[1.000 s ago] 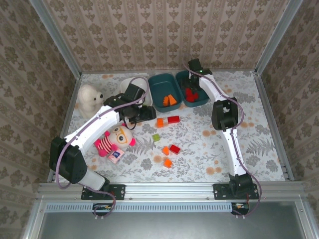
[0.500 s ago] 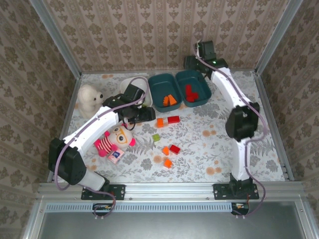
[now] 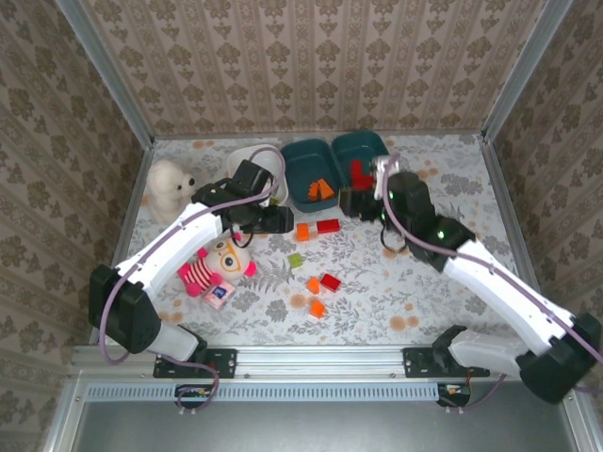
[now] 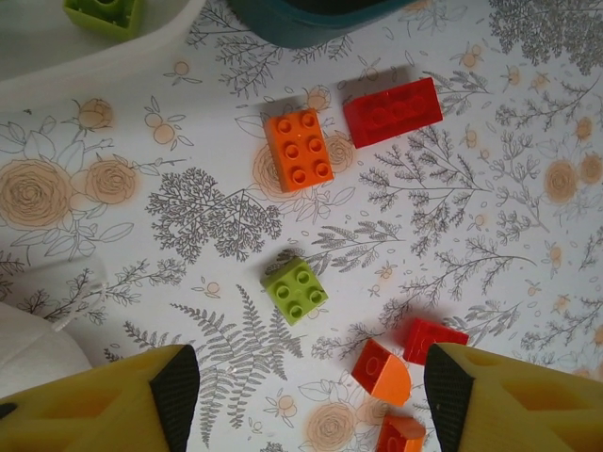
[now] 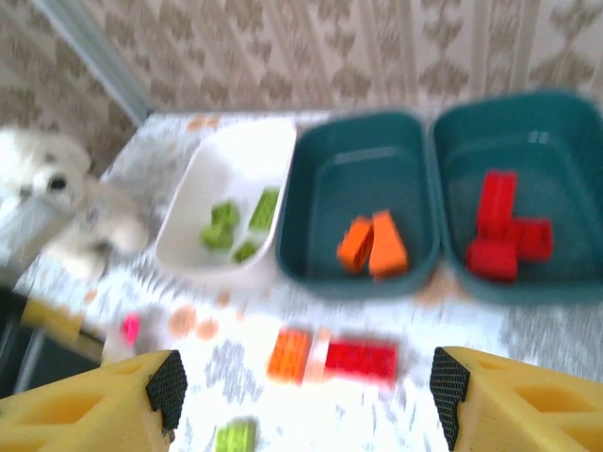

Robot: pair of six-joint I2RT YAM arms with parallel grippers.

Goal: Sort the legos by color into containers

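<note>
Across the flowered table [image 3: 462,179] I count three trays along the far edge, left to right: one white tray [image 3: 247,162] with four green bricks [image 5: 226,215], a middle teal tray [image 3: 303,165] with two orange wedges [image 5: 372,245], and a right teal tray [image 3: 372,151] with about three red bricks [image 5: 495,221], blurred. Six loose bricks [image 3: 317,308] lie nearer me: three orange, two red, one green. One white teddy bear [image 3: 170,185] sits at 9 o'clock of the white tray, and one striped doll [image 3: 212,266] lies at 7 o'clock.

My left pincer [image 3: 283,219] stands wide and empty at 5 o'clock of the white tray. In its own camera the loose green brick [image 4: 295,291] lies at 12 o'clock of the gap, apart from both fingers [image 4: 122,400]. The orange brick [image 4: 298,150] and the long red brick [image 4: 392,111] lie beyond it, side by side.

My right pincer [image 3: 349,202] is wide too, holding nothing, by the near rim of the right teal tray. The long red brick is at 7 o'clock from it.

Metal rails [image 3: 512,226] bound the table left, near and right. Bare cloth opens at 3 o'clock of the loose bricks, past my right forearm [image 3: 499,292].
</note>
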